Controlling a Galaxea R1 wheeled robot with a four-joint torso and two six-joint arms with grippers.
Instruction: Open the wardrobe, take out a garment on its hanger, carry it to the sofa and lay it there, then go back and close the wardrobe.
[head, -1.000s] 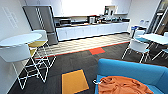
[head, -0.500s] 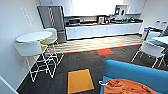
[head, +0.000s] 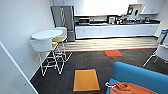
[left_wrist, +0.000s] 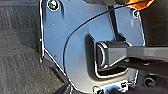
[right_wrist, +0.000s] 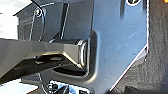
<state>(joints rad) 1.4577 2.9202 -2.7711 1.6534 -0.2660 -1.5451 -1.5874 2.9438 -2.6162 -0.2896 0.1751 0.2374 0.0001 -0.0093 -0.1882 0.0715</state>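
While looking down from up high, can spot the garment (head: 130, 88) heaped on the sofa (head: 136, 73), low and to the right. Lies bunched up on the seat, not spread flat. Looks done with the laying-down step, judging by that. Has a white hanger (head: 109, 85) poking out at the near end, just past the cloth, by the sofa's edge.

Seems soft and floppy, so will sag and fold when lifted. Seems light too, easy for one arm. Not slippery like glass, but could slide off the hanger if tipped. Will not break if dropped. Best to grab by the hanger, near the hook, because stiff there and easy to pinch. If grabbed by the cloth alone, would likely come up as a lump with the rest trailing.

Cannot tell if the left gripper or the right gripper is apart, together, or clamped on something. From the wrists, dark robot plate over grey carpet (left_wrist: 17, 50), plus an orange bit (left_wrist: 140, 3) at one corner of the left wrist view. Cannot tell if cloth or floor.

Elsewhere in the room: an orange floor square (head: 86, 80) near the sofa, a round white table (head: 47, 34) with stools (head: 41, 46) by the wall, and a fridge (head: 62, 20) and a long counter (head: 115, 30) side by side at the back.
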